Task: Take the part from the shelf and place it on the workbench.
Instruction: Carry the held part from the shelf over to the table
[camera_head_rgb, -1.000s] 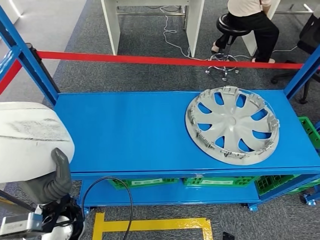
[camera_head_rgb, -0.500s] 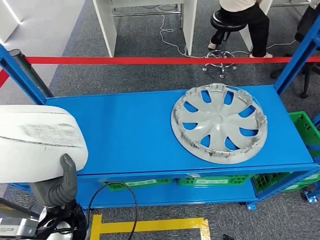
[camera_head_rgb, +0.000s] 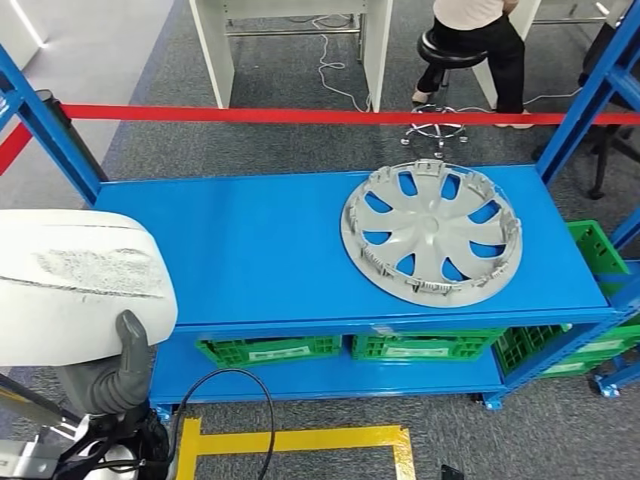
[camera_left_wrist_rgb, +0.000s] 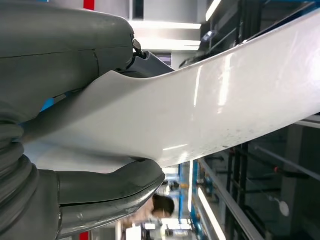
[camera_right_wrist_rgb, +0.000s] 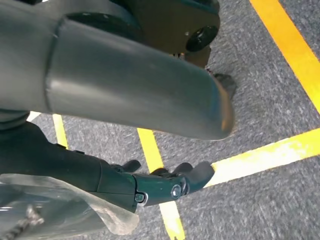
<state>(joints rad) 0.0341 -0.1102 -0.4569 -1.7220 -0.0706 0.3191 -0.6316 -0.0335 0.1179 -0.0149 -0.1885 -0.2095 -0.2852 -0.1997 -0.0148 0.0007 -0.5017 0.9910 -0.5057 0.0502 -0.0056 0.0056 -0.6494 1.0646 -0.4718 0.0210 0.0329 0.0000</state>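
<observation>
A large white curved part fills the lower left of the head view, above my left hand, which grips it from below. In the left wrist view the glossy white part is clamped between the thumb and the fingers of my left hand. The blue shelf top lies just ahead, its left half bare. My right hand hangs over the grey floor, fingers apart from the thumb and holding nothing.
A grey hubcap lies on the right half of the shelf. Green crates sit on the level beneath. Blue posts flank the shelf, a red tape runs behind it, and a person sits on a stool beyond. Yellow floor tape marks the near side.
The whole picture has shifted, so the camera has moved: the shelf and hubcap now sit further left and slightly higher. My left hand still holds the white part.
</observation>
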